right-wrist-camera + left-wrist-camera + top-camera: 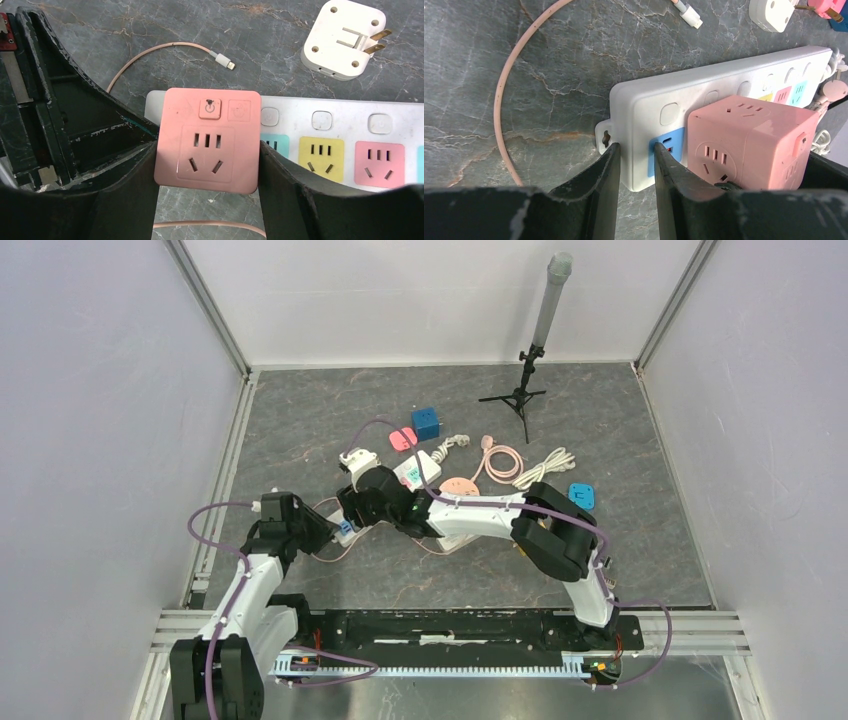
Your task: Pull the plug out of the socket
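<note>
Prongs of pink cube-shaped plastic plug adapter (749,142) hidden inside white plastic power strip (644,100); right gripper (207,150) clamps adapter's sides; left gripper (636,165) pinches strip's left end.

Grey table (300,420) under power strip (350,107)

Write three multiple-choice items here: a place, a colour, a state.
1. The pink cube adapter sits: A on the white power strip; B loose, unplugged; C in mid-air.
2. The loose flat adapter with bare prongs is: A black; B white; C green.
3. The right gripper is: A open, touching nothing; B shut on the pink cube adapter; C shut on a cable.
Key: A, it stands on the strip's face; B, its shell is white; B, both fingers press its sides.
</note>
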`<state>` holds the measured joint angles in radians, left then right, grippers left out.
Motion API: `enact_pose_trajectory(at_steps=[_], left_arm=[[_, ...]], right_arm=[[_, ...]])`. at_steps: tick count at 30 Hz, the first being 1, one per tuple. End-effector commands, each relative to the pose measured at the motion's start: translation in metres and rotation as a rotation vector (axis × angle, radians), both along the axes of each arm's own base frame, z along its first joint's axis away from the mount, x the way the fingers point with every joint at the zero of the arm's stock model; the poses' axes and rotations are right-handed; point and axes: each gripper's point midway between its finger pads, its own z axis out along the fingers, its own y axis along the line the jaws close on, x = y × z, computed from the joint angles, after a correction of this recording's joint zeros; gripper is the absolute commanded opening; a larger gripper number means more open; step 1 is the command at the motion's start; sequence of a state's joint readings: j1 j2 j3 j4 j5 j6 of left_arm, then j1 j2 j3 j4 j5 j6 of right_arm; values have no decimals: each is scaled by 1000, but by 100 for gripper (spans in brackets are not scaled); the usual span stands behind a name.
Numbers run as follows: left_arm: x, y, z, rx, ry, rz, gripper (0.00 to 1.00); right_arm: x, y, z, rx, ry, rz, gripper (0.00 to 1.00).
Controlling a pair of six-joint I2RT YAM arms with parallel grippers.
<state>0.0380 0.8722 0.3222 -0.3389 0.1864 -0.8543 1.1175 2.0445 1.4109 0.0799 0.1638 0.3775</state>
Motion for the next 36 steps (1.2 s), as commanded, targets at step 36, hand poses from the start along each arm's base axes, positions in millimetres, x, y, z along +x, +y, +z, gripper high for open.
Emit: enact_pose_trajectory(at_steps=[36], left_arm=[[-12, -4, -13, -14, 63, -12, 36]], right_arm=[[-7, 41, 94, 267, -108, 148, 0]])
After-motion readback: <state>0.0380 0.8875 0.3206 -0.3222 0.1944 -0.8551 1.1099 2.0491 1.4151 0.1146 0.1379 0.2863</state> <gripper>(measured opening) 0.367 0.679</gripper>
